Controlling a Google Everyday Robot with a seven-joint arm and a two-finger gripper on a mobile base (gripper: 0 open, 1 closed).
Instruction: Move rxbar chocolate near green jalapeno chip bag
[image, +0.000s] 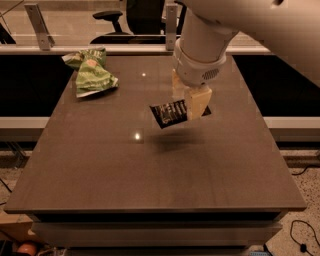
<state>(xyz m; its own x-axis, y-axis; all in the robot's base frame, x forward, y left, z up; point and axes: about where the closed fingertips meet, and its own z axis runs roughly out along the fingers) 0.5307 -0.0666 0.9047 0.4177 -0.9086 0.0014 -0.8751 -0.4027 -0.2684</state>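
The rxbar chocolate (169, 113), a flat black wrapper with white lettering, hangs tilted above the table's middle with its shadow below it. My gripper (192, 102) is shut on its right end, the cream fingers (199, 103) pinching it from above. The green jalapeno chip bag (90, 73), crumpled light green, lies at the table's far left corner, well to the left of the bar and apart from it.
The dark brown table (150, 175) has its front edge near the bottom of the view. My large white arm (210, 35) fills the upper right. An office chair (117, 20) and a metal rail stand behind the table.
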